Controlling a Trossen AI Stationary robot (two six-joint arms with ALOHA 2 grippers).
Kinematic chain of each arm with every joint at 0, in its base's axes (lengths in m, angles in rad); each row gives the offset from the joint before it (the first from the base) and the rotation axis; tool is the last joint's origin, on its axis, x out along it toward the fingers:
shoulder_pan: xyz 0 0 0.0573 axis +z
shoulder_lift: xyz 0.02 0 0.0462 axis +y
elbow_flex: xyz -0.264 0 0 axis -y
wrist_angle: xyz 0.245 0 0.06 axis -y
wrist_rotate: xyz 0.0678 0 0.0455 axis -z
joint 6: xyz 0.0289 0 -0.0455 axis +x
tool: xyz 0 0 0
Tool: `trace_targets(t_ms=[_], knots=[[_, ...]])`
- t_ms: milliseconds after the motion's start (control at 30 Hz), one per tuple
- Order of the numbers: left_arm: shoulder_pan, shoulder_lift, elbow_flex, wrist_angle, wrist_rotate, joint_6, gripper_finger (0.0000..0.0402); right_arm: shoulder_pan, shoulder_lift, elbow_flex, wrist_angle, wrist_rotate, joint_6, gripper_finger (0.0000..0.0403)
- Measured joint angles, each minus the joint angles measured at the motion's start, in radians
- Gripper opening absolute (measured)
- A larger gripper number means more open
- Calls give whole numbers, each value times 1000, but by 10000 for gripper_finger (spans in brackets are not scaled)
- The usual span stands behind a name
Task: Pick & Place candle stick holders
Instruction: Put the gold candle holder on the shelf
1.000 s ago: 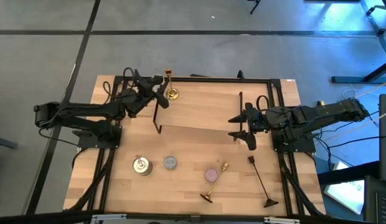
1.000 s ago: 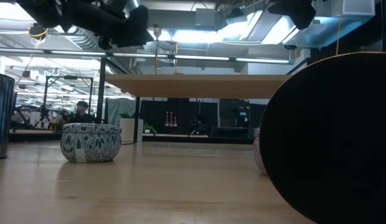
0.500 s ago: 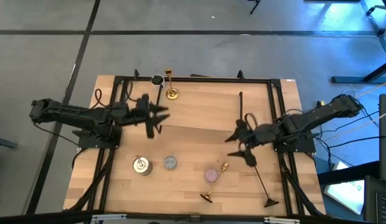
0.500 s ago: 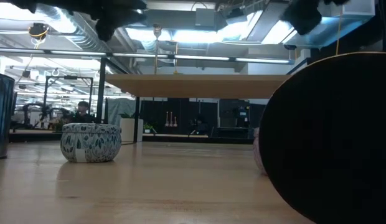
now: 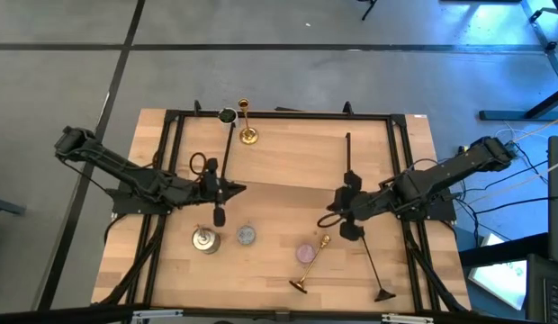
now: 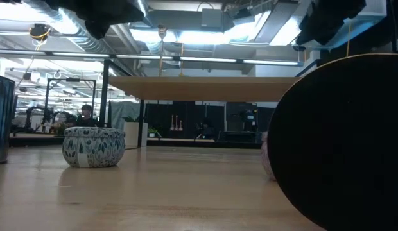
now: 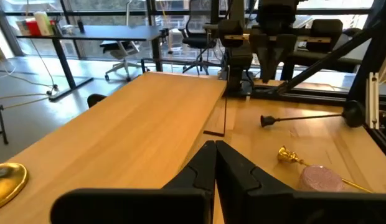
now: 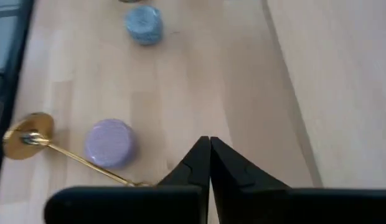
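Three candle stick holders are on the worktop [image 5: 279,153]: the upright one [image 5: 247,123] stands at twelve o'clock — seemingly placed — a black one lies at the right, while the fallen gold one [image 5: 312,263] lies at six, not yet picked. The right pincer [image 5: 348,216] hovers near its cup end, fingers together; the left pincer [image 5: 219,192], also pressed together, holds nothing at nine o'clock. One pink candle [image 5: 305,254], one blue-grey candle [image 5: 247,236] — one tin [image 5: 204,239].

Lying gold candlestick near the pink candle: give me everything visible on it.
The lying gold candlestick is slim, shiny and brass-looking: a thin stem, a round flared base toward the table's near edge, a small cup at the other end. It lies flat on the wooden table, slanted, its stem right beside the pink candle. The right end effector hovers by the cup end, fingers shut, not holding it.
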Motion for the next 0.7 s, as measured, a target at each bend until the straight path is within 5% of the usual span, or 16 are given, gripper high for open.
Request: trace_targets(t_ms=[267, 700], knots=[[3, 5, 0, 5, 0, -3, 2, -8, 21, 0, -198, 50, 186, 4], [3, 5, 0, 4, 5, -5, 1, -90, 31, -1, -252, 128, 235, 3]])
